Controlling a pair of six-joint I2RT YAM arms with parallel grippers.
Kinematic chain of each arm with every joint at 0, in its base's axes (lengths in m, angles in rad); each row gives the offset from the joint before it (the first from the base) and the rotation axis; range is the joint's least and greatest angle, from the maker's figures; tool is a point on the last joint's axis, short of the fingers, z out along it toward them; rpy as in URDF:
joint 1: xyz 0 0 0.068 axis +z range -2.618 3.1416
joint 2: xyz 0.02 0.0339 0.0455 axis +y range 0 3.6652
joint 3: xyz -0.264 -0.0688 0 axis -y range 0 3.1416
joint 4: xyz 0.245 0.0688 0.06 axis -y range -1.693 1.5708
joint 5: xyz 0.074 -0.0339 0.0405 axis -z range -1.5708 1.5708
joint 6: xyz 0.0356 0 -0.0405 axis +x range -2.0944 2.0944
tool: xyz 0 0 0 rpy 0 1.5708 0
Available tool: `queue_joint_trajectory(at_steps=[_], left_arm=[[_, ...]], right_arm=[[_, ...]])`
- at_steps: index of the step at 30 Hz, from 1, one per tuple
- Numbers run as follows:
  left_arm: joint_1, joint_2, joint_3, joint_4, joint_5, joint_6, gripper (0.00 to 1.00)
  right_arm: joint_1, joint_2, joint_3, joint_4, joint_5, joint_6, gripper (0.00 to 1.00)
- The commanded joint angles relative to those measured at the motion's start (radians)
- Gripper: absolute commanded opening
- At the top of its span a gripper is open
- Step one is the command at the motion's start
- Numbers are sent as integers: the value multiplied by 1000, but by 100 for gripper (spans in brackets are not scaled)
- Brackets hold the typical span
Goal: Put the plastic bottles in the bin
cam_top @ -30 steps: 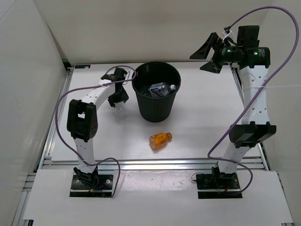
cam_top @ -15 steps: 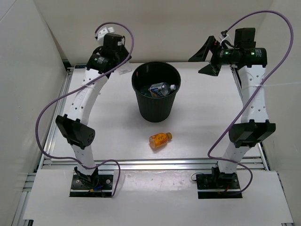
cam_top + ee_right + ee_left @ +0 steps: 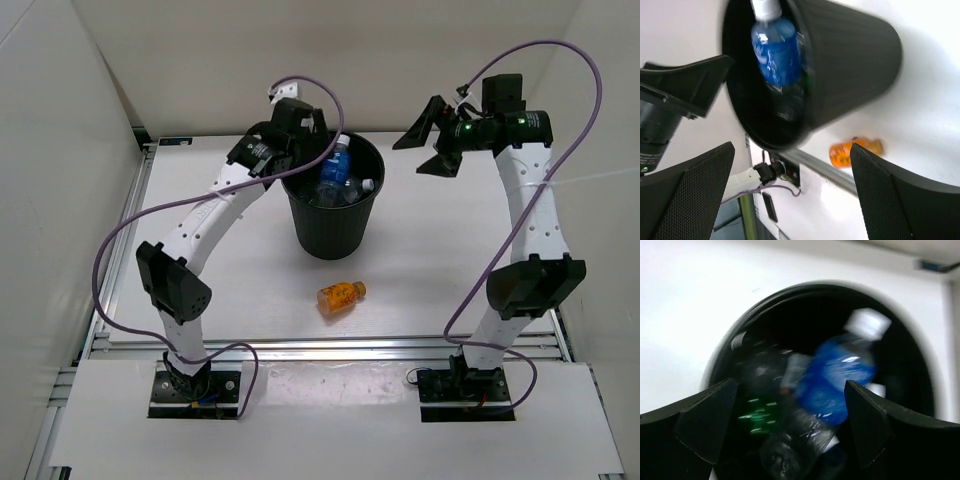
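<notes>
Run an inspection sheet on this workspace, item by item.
Surface: white table, with one bottle loose on it.
Job's things: black bin upright at the table's middle-rear. In it are a blue-label bottle, a green bottle and a clear bottle, which is blurred. An orange bottle lies on its side in front of the bin, not binned.
Clutter: nothing seen.
Grippers: left gripper open over the bin's mouth. Right gripper open, empty, raised to the right of the bin.
Cables: purple cables loop off both arms, no snag seen.
Surroundings: white walls and a metal rail along the near edge.
</notes>
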Motion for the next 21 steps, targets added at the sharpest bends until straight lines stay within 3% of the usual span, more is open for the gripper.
queue_joint_trajectory(at_steps=[1, 3, 5, 11, 21], left_arm=[[19, -202, -98, -20, -188, 1, 100], [45, -292, -204, -30, -278, -39, 100], [82, -352, -288, -53, -344, -110, 100], [149, -483, -487, -275, -427, -260, 100], [200, -633, -645, -351, -390, -297, 100]], right_arm=[[1, -99, -113, -3, 89, 3, 100], [1, -143, -197, -3, 103, 39, 100], [-30, -206, -382, 56, 93, 111, 100], [-83, -297, -919, 297, -174, 388, 100], [83, -157, -969, 299, -165, 459, 100]])
